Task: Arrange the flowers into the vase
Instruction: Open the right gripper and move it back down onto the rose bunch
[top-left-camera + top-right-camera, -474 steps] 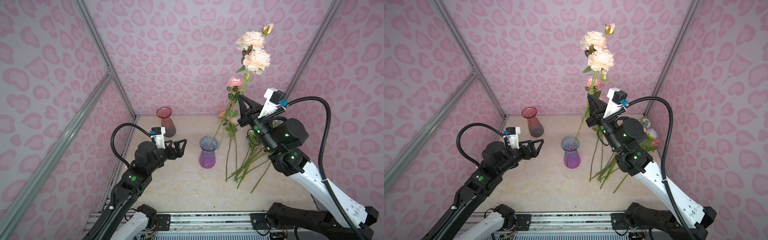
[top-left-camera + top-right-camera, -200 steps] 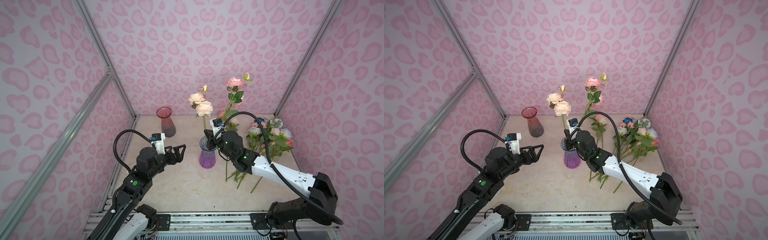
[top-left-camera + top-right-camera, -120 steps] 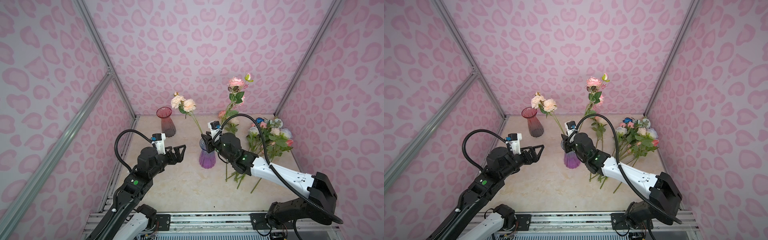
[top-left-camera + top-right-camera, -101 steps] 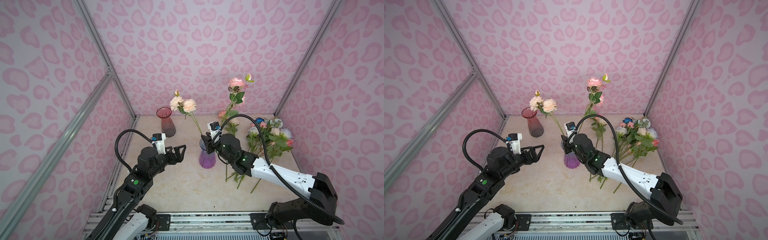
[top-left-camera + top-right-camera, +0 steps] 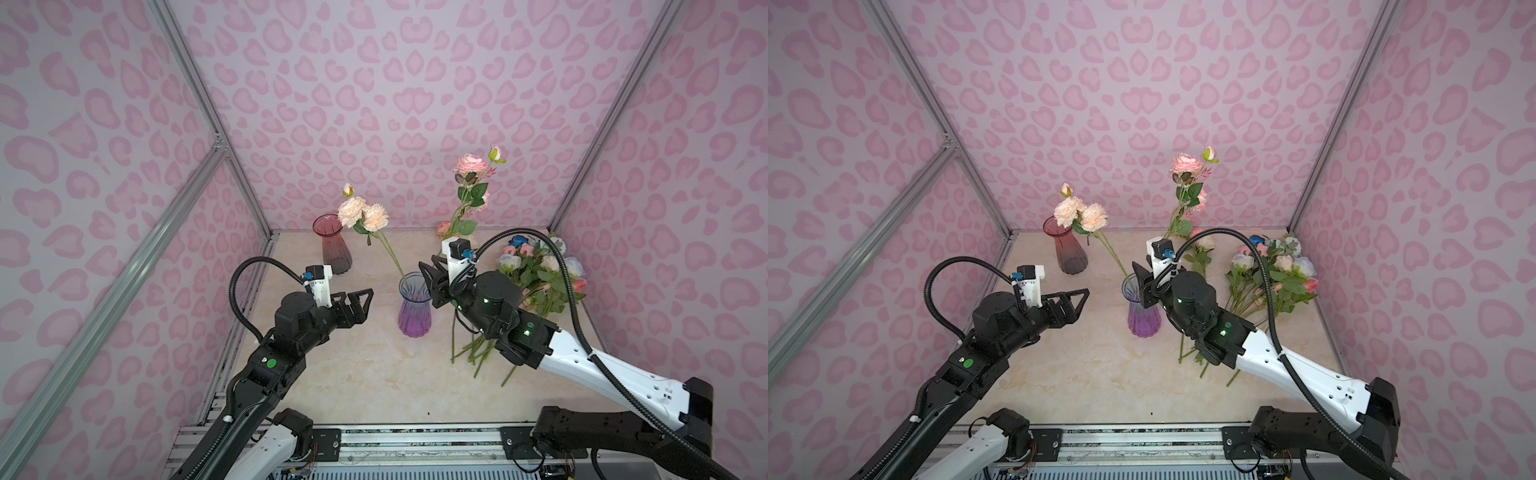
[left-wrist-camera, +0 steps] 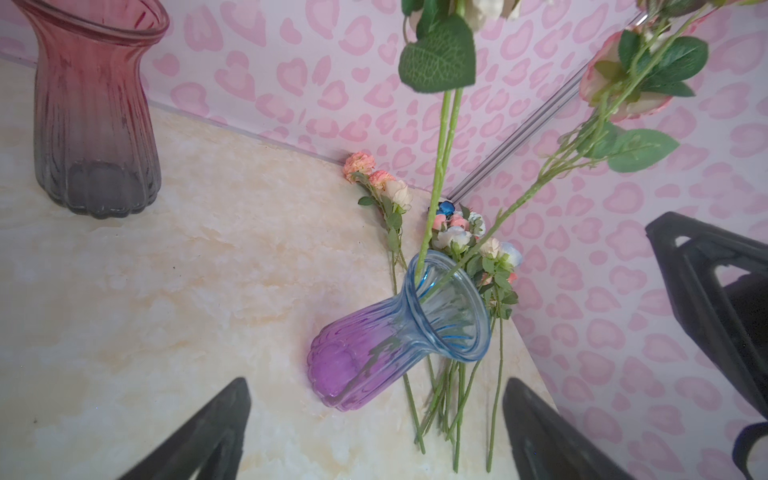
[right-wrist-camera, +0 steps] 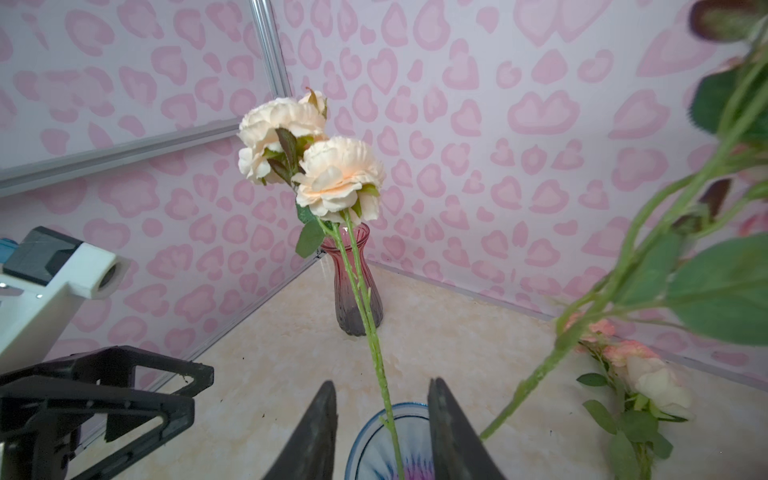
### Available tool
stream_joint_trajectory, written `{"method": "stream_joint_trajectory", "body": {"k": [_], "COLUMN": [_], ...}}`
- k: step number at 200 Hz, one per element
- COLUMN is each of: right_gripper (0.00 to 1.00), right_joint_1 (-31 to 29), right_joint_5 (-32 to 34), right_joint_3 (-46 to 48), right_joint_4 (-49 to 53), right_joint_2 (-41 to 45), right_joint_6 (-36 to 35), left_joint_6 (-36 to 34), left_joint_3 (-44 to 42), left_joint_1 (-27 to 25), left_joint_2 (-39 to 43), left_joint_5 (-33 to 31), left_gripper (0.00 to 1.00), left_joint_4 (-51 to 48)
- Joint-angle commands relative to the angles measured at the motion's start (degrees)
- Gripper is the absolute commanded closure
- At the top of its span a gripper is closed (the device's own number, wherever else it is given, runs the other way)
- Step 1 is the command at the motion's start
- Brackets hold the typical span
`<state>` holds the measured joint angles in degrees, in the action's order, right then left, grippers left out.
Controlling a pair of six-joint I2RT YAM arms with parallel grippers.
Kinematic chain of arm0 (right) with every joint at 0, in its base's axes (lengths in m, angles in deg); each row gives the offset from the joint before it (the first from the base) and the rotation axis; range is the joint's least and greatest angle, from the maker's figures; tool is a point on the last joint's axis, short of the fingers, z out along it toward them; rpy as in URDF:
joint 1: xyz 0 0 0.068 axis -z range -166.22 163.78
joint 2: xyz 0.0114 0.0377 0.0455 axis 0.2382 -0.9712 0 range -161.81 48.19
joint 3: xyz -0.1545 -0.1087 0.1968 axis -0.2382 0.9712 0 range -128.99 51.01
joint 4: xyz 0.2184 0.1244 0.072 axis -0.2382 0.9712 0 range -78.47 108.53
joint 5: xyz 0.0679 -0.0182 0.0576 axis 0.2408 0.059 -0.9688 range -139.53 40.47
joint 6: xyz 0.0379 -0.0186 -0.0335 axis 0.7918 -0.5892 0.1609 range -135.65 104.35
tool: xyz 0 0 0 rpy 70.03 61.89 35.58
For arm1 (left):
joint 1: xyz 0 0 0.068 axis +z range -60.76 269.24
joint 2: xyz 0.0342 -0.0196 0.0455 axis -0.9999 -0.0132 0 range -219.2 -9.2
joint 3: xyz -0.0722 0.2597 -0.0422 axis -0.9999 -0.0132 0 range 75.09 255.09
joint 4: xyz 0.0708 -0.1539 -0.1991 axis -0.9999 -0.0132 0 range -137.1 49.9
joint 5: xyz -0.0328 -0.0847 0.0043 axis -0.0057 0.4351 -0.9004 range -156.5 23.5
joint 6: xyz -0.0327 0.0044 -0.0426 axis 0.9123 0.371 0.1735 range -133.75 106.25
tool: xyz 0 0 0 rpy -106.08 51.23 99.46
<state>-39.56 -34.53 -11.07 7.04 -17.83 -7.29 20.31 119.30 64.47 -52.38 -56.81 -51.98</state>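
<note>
The left tool (image 5: 361, 305) hangs wide and empty at 9 o'clock of the blue-purple vase (image 5: 414, 309), which stands mid-counter (image 5: 353, 374). The peach flowers (image 5: 363, 214) lean out of its mouth toward 11 o'clock, and a pink rose (image 5: 471, 165) leans toward 1 o'clock. The right tool (image 7: 382, 382) sits over the rim, jaws narrowly parted, with the peach stem between them and seemingly free of both. It should back out along the gap, clear of leaves, so nothing drags or tips. The loose flowers (image 5: 536, 270) lie at 3 o'clock.
</note>
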Motion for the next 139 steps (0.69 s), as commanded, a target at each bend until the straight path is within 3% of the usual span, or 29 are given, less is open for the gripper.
{"method": "stream_joint_trajectory", "body": {"k": [1,28,47,58,71,94,139], "right_gripper": [0.62,0.64,0.64,0.64,0.65,0.69,0.71], "right_joint_1": [0.1,2.7,10.6,17.7,27.0,39.3,41.7], "right_joint_5": [4.1,13.3,15.2,12.2,4.3,-9.9,-15.6], "right_joint_3": [-1.0,1.2,5.8,8.4,11.1,13.8,3.3], "right_joint_4": [7.4,15.0,18.1,19.6,20.2,18.6,20.4], "right_joint_2": [4.1,11.1,15.7,16.9,15.7,5.9,-17.1], "right_joint_6": [-0.8,0.2,5.4,9.7,14.3,19.4,17.9], "left_joint_6": [1.0,1.1,0.6,0.4,0.2,-0.4,0.0], "left_joint_3": [0.0,-1.8,-2.5,-2.9,-3.1,-2.9,-4.3], "left_joint_1": [0.1,0.1,0.1,0.1,0.1,0.1,0.2], "left_joint_2": [1.2,2.3,2.3,2.1,1.7,0.7,2.3], "left_joint_5": [0.7,-0.3,-0.2,-0.2,-0.5,-2.5,-3.9], "left_gripper": [0.04,0.04,0.04,0.04,0.04,0.04,0.04], "left_joint_4": [1.8,2.1,2.1,2.4,2.6,2.2,1.3]}}
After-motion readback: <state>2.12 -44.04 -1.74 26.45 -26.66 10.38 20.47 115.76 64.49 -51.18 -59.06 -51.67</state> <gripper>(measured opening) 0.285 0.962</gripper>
